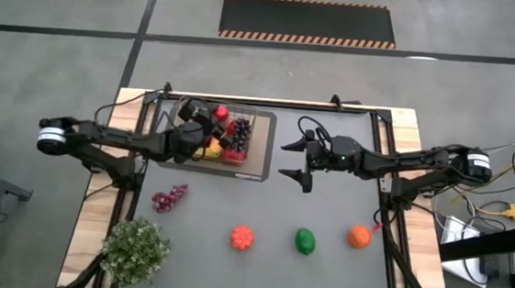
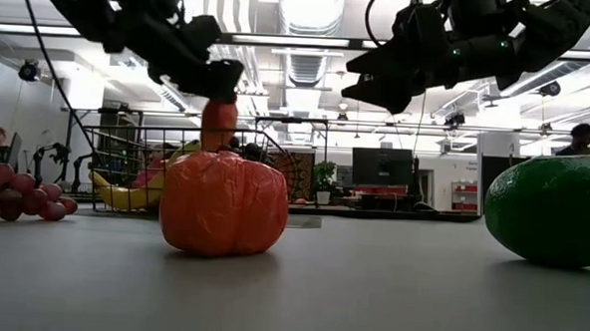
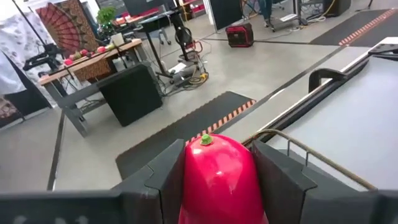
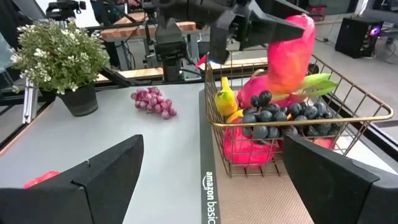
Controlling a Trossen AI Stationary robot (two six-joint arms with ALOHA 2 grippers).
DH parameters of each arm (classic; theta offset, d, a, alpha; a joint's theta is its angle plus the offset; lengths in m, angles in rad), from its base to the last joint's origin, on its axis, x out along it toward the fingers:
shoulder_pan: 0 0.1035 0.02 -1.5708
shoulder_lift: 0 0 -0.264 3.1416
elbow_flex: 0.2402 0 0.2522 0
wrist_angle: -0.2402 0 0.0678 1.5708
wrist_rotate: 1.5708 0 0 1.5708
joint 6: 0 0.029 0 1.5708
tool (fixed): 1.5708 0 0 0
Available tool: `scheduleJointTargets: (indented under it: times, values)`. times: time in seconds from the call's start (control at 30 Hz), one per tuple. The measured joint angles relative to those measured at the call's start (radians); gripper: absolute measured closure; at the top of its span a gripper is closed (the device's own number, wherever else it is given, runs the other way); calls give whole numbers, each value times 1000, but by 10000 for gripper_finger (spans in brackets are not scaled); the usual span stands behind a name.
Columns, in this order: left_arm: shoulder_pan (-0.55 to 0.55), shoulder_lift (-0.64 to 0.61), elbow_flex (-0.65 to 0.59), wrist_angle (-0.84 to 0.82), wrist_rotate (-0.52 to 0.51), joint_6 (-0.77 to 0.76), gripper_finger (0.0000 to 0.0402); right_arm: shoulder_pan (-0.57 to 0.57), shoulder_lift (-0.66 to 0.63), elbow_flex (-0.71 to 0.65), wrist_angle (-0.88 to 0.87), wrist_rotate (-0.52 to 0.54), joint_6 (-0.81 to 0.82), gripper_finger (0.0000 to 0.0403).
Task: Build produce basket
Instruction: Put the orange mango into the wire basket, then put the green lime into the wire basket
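The wire basket (image 1: 240,135) stands on a dark mat (image 1: 257,167) at the table's far left. It holds a banana (image 4: 225,102), black grapes (image 4: 283,118) and pink dragon fruit (image 4: 258,84). My left gripper (image 1: 212,115) is over the basket, shut on a red-pink fruit (image 4: 289,53) that also shows in the left wrist view (image 3: 217,186). My right gripper (image 1: 297,163) is open and empty above the table, right of the basket. Purple grapes (image 1: 169,197), an orange-red fruit (image 1: 243,238), a green fruit (image 1: 305,242) and an orange (image 1: 358,237) lie on the table. My left gripper pinches the red-pink fruit between its two fingers (image 3: 168,180), one on each side of it, with the fruit's green-tipped end (image 3: 205,140) pointing away past the fingertips. The fruit hangs tilted below the fingers, its lower end (image 4: 283,84) just over the basket's contents.
A potted leafy plant (image 1: 136,249) stands at the near left corner. The loose produce lies in a row along the near half of the table. The low view shows the orange-red fruit (image 2: 224,202) and the green fruit (image 2: 558,207) close up. Metal rails frame the table's sides.
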Motion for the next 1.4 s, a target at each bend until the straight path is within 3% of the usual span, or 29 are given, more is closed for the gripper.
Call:
scheduleJointTargets:
  times: [0.13,0.53,0.93,1.17,1.4]
  values:
    - [4,68,0,97,2,14,256,0,7,0,1,0,9,38]
    - [9,164,0,124,2,6,252,0,7,0,0,0,11,38]
    - [9,160,0,124,2,8,178,0,8,0,-6,0,64,38]
    - [-7,129,-1,117,2,16,174,3,8,1,-5,0,124,38]
    - [-40,45,-1,116,2,50,174,17,8,1,2,-11,75,38]
